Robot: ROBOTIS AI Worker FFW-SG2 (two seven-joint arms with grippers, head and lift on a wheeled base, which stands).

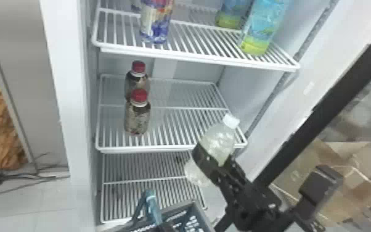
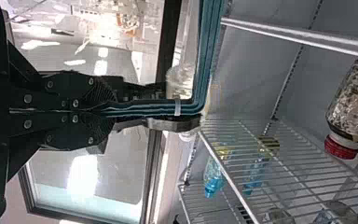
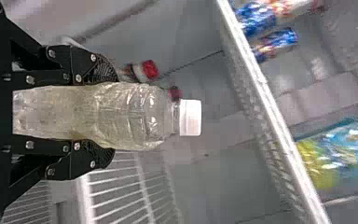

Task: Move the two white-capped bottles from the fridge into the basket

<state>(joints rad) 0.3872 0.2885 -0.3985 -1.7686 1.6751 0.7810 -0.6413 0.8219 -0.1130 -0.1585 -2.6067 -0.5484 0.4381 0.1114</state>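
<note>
My right gripper (image 1: 215, 161) is shut on a white-capped bottle (image 1: 218, 142), held tilted at the front right corner of the fridge's middle shelf. In the right wrist view the bottle (image 3: 130, 114) lies between both fingers of the right gripper (image 3: 107, 115), its cap pointing away from the palm. The dark basket (image 1: 203, 214) is low at the front of the fridge, with its teal handle (image 1: 153, 207) raised. In the left wrist view my left gripper (image 2: 109, 111) is shut on the teal handle (image 2: 156, 108).
Two red-capped bottles (image 1: 137, 118) stand on the left of the middle shelf (image 1: 175, 129). Larger bottles (image 1: 263, 26) stand on the upper shelf (image 1: 194, 56). The dark-framed fridge door (image 1: 320, 106) is swung open at the right, with cardboard boxes (image 1: 348, 157) beyond it.
</note>
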